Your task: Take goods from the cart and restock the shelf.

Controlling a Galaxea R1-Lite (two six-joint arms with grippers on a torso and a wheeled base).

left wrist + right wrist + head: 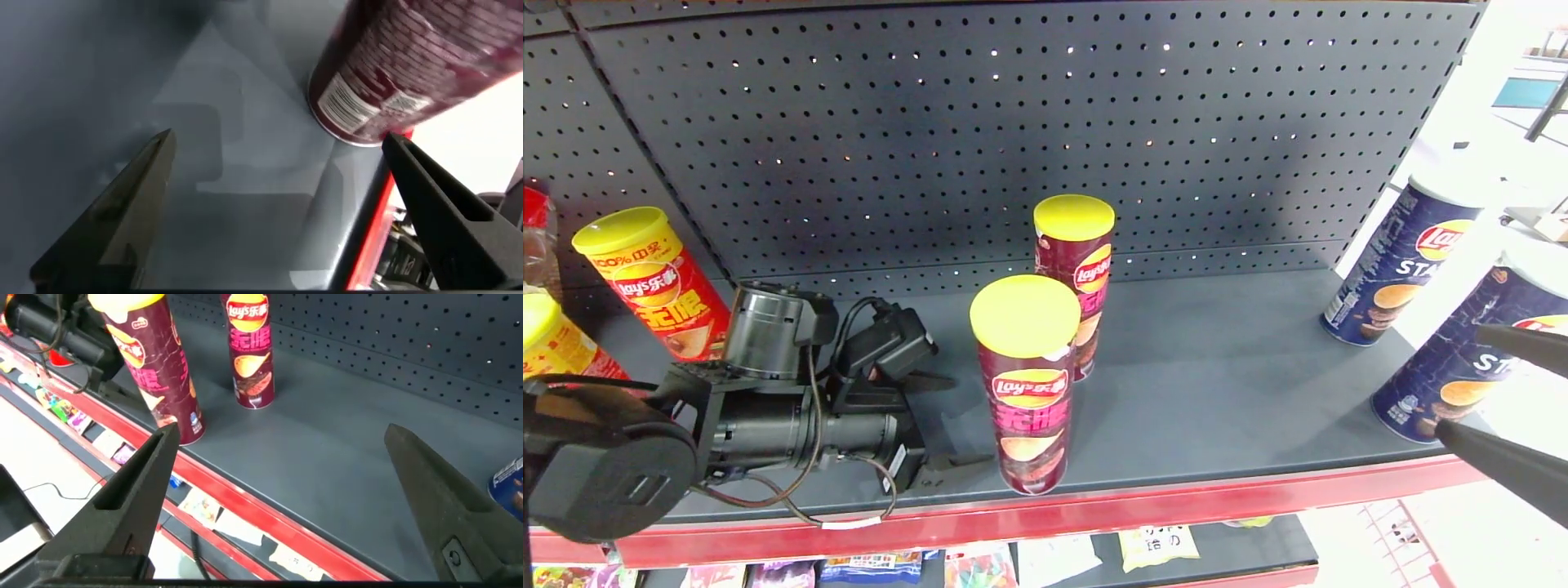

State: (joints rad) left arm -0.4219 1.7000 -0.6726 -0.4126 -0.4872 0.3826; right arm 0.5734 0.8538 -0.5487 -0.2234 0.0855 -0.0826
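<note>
While both arms sat at the shelf (1217,384), neither had anything in hand. Left gripper (968,420) lay low over the shelf deck, fingers spread wide & empty, just left of the near maroon can (1025,384). Couldn't tell from head view if a fingertip touched it. Left wrist view put the can beyond one tip, not btwn the fingers. That can stood upright, close to the red rail (1094,506) at the near edge. Far maroon can (1074,278) stood upright just behind it, slightly right, toward the pegboard (931,122). Red cans (645,278) at far left, blue cans (1388,261) at right end.

Right gripper (1458,382) hovered at the right, near side of the shelf, fingers also wide apart, holding nothing. The nearer of the blue cans lay past it, not inside the jaws.

Judgement: near maroon can looked placed, so step in hand = clear left gripper off & go for next item from cart. To do it well:
- Keep fingers fully open.
- Pull straight left/near, away from the can, no sweep to the right.
- Lift a bit before withdrawing so fingers don't drag on the deck.

Can is tall, narrow, prob. light, & close to the rail, so a slight nudge could tip it off the front.
</note>
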